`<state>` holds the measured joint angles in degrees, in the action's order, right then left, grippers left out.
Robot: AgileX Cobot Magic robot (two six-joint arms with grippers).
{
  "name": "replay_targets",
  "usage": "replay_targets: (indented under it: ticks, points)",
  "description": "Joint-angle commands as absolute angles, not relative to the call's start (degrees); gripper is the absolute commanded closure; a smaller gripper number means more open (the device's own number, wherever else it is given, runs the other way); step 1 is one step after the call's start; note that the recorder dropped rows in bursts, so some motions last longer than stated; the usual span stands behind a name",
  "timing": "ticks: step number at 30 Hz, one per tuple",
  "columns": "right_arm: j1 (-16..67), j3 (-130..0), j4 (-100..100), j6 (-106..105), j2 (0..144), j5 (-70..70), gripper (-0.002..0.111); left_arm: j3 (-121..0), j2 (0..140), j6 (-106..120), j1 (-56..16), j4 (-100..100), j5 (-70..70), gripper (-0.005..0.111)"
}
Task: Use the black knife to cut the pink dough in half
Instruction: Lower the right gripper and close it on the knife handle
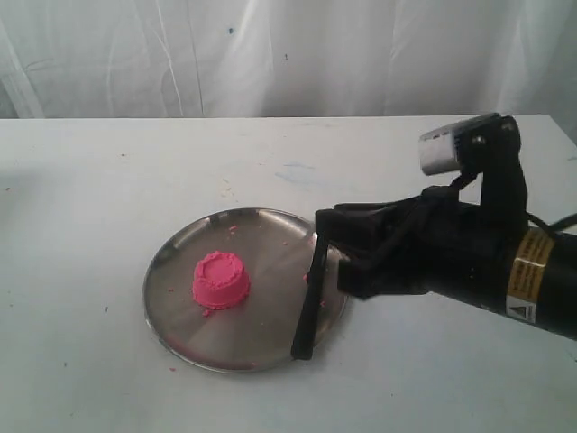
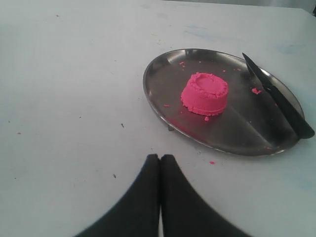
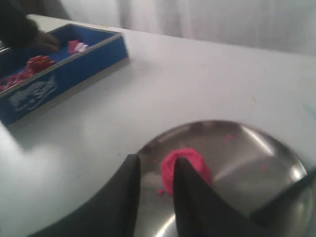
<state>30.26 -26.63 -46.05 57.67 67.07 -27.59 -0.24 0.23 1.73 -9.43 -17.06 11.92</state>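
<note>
The pink dough (image 1: 221, 280) (image 2: 205, 93) is one whole round mound with a ridged flat top, left of centre on a steel plate (image 1: 180, 316) (image 2: 237, 128). The black knife (image 1: 311, 307) (image 2: 276, 96) lies loose across the plate's right side, its blade pointing to the far rim. My right gripper (image 1: 329, 253) (image 3: 157, 160) hovers over that side of the plate, open, with only the plate and the dough (image 3: 195, 165) showing past its fingers. The knife (image 3: 286, 205) is a dark blur beside it. My left gripper (image 2: 159, 157) is shut and empty above bare table, short of the plate.
A blue tray (image 3: 74, 64) holding red and pink bits stands on the table off to the left of the plate (image 3: 247, 148), with a dark shape (image 3: 19, 29) over its far end. Tiny pink crumbs (image 2: 255, 91) dot the plate. A white curtain (image 1: 288, 54) hangs behind the table.
</note>
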Motion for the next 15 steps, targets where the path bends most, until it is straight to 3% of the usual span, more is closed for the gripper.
replay_targets:
  ticks: [1, 7, 15]
  points:
    - [29.05, -26.79, -38.46, 65.0, 68.28, -17.06, 0.085, 0.0, 0.0, 1.52, -9.33, -17.47, 12.02, 0.105]
    - [23.62, -26.92, -38.25, 67.05, 74.92, -22.46, 0.085, 0.0, 0.0, 1.52, -9.33, -17.47, 12.02, 0.105]
    - [18.65, -28.34, -49.42, 73.91, 89.92, -36.25, 0.068, 0.0, 0.0, 1.52, -9.33, -17.47, 12.02, 0.105]
